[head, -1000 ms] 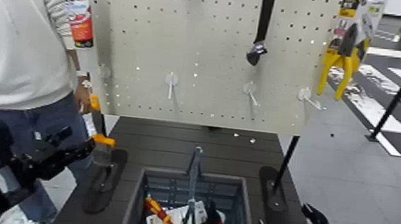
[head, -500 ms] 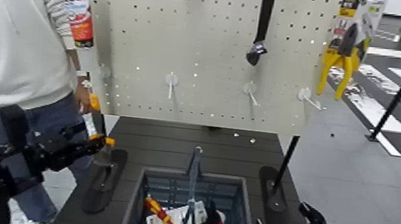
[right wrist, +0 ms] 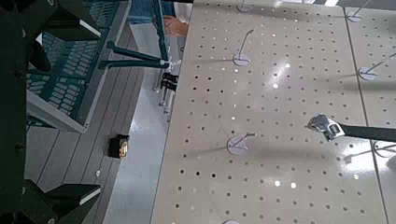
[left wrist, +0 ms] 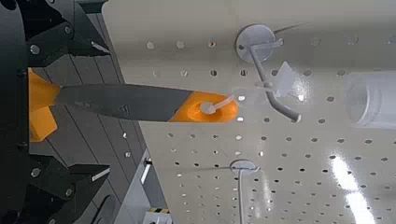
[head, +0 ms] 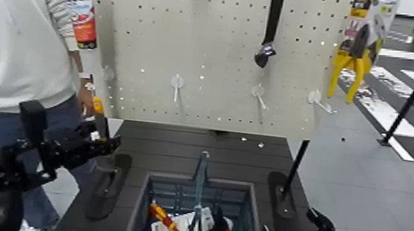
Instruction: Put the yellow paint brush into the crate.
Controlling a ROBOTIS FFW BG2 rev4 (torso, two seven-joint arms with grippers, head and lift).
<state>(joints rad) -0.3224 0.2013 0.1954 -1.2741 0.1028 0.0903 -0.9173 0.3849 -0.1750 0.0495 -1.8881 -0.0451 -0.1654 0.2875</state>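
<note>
from my remote seat, the head view hides the middle of the brush (head: 98, 107) behind my left gripper (head: 107, 145); the left wrist view cuts off its bristle end. the person (head: 23, 39) is cropped above the shoulders. the crate's (head: 143, 209) near edge runs to the picture's bottom. small print on the hanging packages (head: 79, 9) is too tiny to read.

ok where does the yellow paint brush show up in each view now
head view: yellow paint brush is left of centre, beside the pegboard's left edge
left wrist view: left half to centre, handle between the left gripper's open jaws
right wrist view: not in it, right gripper at left
shared landmark: pegboard
</note>
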